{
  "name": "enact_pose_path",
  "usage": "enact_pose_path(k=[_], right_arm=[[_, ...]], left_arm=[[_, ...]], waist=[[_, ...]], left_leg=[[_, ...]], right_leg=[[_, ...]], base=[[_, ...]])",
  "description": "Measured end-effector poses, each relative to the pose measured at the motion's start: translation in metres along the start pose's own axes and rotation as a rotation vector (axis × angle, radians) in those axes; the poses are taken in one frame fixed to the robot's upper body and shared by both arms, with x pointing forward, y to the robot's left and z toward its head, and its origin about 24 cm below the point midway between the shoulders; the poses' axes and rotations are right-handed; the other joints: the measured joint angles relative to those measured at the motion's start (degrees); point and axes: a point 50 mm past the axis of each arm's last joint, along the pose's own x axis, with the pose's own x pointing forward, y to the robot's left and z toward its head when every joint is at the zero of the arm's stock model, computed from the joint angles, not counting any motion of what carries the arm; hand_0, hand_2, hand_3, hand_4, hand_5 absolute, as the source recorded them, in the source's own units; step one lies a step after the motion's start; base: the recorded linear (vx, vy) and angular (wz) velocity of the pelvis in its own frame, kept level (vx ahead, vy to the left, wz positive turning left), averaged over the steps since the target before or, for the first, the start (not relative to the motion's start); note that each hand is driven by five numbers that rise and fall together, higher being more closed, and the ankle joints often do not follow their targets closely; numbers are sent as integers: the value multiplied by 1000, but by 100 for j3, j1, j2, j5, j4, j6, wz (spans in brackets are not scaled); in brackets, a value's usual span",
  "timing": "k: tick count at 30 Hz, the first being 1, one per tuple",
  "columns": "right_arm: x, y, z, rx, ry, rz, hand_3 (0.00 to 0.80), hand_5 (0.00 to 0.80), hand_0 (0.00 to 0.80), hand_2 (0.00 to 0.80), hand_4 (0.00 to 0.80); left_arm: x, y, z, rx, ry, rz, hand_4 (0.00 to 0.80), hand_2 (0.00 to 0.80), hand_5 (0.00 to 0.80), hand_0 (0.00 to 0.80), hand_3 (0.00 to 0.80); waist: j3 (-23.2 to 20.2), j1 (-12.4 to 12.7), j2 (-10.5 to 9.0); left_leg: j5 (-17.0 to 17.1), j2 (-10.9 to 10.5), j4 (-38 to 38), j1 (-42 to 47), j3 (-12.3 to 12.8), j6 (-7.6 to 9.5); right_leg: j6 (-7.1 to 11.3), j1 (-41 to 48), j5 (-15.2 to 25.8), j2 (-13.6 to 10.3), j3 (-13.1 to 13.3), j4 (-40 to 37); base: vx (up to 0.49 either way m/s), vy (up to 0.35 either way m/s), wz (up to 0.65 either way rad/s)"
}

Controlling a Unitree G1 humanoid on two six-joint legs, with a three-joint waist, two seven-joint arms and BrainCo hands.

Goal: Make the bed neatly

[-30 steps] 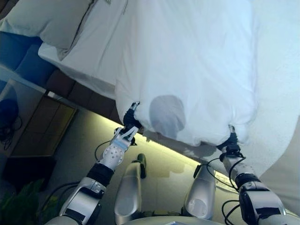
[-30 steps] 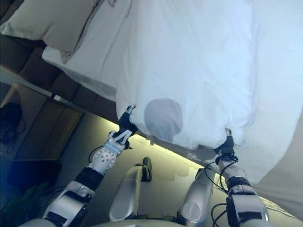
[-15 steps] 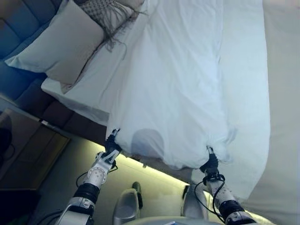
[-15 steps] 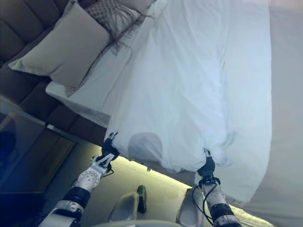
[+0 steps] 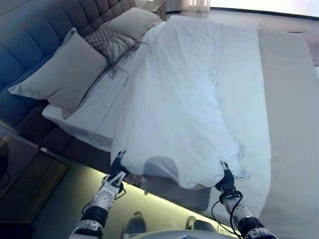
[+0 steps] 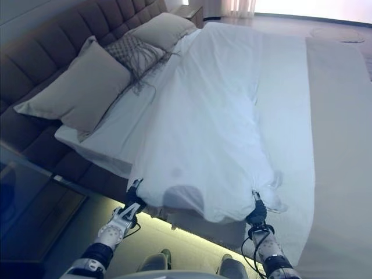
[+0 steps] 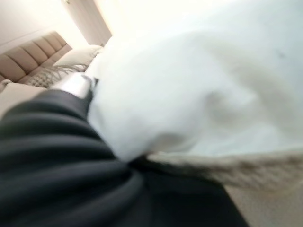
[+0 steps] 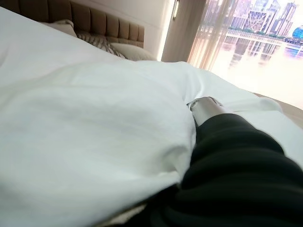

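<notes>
In the left eye view, a white duvet (image 5: 184, 99) is seen spread along the bed (image 5: 279, 124), its near edge bunched at two corners. The left hand (image 5: 117, 167) is clenched on the near left corner, and the right hand (image 5: 227, 180) on the near right corner. A large pillow (image 5: 62, 74), a patterned cushion (image 5: 110, 44) and a second pillow (image 5: 134, 22) are lined up against the tufted headboard (image 5: 30, 45).

In the right eye view, the same layout is shown; the duvet's near edge hangs just past the mattress side.

In the left wrist view, white fabric is gathered against the dark cover, with one silver finger (image 7: 75, 85) pressed into it.

In the right wrist view, the cloth is likewise bunched beside the cover, a silver finger (image 8: 206, 105) wrapped into the fold.
</notes>
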Motion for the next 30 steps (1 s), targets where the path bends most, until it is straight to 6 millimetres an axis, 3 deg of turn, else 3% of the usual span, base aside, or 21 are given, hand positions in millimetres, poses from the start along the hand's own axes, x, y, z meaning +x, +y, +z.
enact_pose_path(k=[3,5,7,8,9,10,11,15,17,18,20,21,22,24,25,27,30], right_arm=[[-3,-5,4,-6,-14,-26,800,800,800,800,800],[-5,-7,9,-29,-18,-37,800,800,800,800,800],[-8,-9,23,-66,-32,-46,800,800,800,800,800],[-9,-11,23,-64,-38,-54,800,800,800,800,800],[-12,-15,15,-46,-23,-67,800,800,800,800,800],[-13,-17,6,-23,-9,-76,800,800,800,800,800],[-14,-18,-1,-2,1,-79,800,800,800,800,800],[-13,-16,-13,68,-12,-73,800,800,800,800,800],[-10,-12,-12,92,-27,-56,800,800,800,800,800],[-10,-12,-13,104,-31,-56,800,800,800,800,800],[-14,-14,-10,99,-45,-57,800,800,800,800,800],[-14,-15,-12,100,-38,-60,800,800,800,800,800],[-15,-15,-16,97,-21,-63,800,800,800,800,800],[-15,-15,-20,102,-1,-46,800,800,800,800,800],[-15,-14,-19,97,-2,-35,800,800,800,800,800],[-16,-16,-15,80,-10,-40,800,800,800,800,800],[-6,-3,-9,21,-10,0,800,800,800,800,800]], left_arm=[[0,-1,-7,-37,15,-12,800,800,800,800,800],[-1,-1,-17,-65,43,-13,800,800,800,800,800],[0,-4,-28,-76,83,-31,800,800,800,800,800],[-1,-4,-29,-77,92,-33,800,800,800,800,800],[-2,-2,-27,-70,93,-26,800,800,800,800,800],[-4,1,-23,-55,99,-18,800,800,800,800,800],[-5,3,-18,-33,101,-11,800,800,800,800,800],[-3,3,-7,62,136,-8,800,800,800,800,800],[-4,4,-9,76,160,0,800,800,800,800,800],[-4,4,-10,83,164,1,800,800,800,800,800],[-5,5,-10,85,162,6,800,800,800,800,800],[-5,6,-7,80,148,11,800,800,800,800,800],[-6,8,-4,74,133,17,800,800,800,800,800],[-9,13,0,73,104,31,800,800,800,800,800],[-11,15,-2,63,104,43,800,800,800,800,800],[-10,13,-11,52,123,41,800,800,800,800,800],[-3,3,-13,41,93,7,800,800,800,800,800]], waist=[[-36,-103,82],[-70,-165,215],[-66,-209,438],[-41,-289,404],[-22,-267,161],[1,-258,-2],[-7,-217,-75],[8,-104,-113],[7,-109,-21],[12,-142,-19],[-26,-128,38],[-31,-131,28],[-33,-126,47],[-66,-88,-19],[-73,-108,-26],[-60,-107,6],[-46,-52,-16]], left_leg=[[2,509,-425,144,-20,0],[1,594,-817,368,-34,-3],[64,420,-1118,631,-32,96],[-150,238,-1170,696,25,-542],[-200,-126,-1178,763,107,-355],[-259,-381,-1091,782,190,-240],[-347,-558,-1003,787,207,-147],[-596,-921,-746,760,218,69],[-646,-942,-744,786,359,155],[-695,-1018,-734,762,386,229],[-709,-952,-838,806,483,310],[-682,-866,-893,811,490,345],[-598,-701,-935,827,488,285],[-489,-493,-1005,813,473,159],[-468,-461,-957,758,414,131],[-306,-446,-900,718,318,303],[-210,-405,49,-111,322,169]], right_leg=[[161,-32,-86,-105,-9,185],[401,-49,-145,-300,27,349],[741,-113,-221,-508,108,605],[968,-117,-258,-786,174,688],[1005,-113,-233,-1147,281,653],[1112,-5,-90,-1406,352,499],[1106,69,101,-1560,334,326],[1137,220,552,-1858,132,47],[987,43,837,-1918,44,157],[899,21,1020,-1880,33,148],[891,-136,1394,-1790,24,216],[1026,-257,1138,-1645,6,476],[1047,-414,544,-1290,11,1006],[795,-428,-298,-458,-177,1053],[365,-140,-269,-216,-270,529],[293,127,-123,-70,-280,138],[184,20,153,-6,-295,-267]], base=[[92,502,11],[135,587,8],[135,593,6],[119,487,8],[109,394,6],[98,310,-13],[69,242,-9],[-6,286,-9],[-54,328,-32],[-47,307,-32],[-18,141,-25],[-5,42,-18],[-2,-27,-14],[-14,-74,-5],[-91,-80,27],[-229,-45,31],[-412,-46,4]])
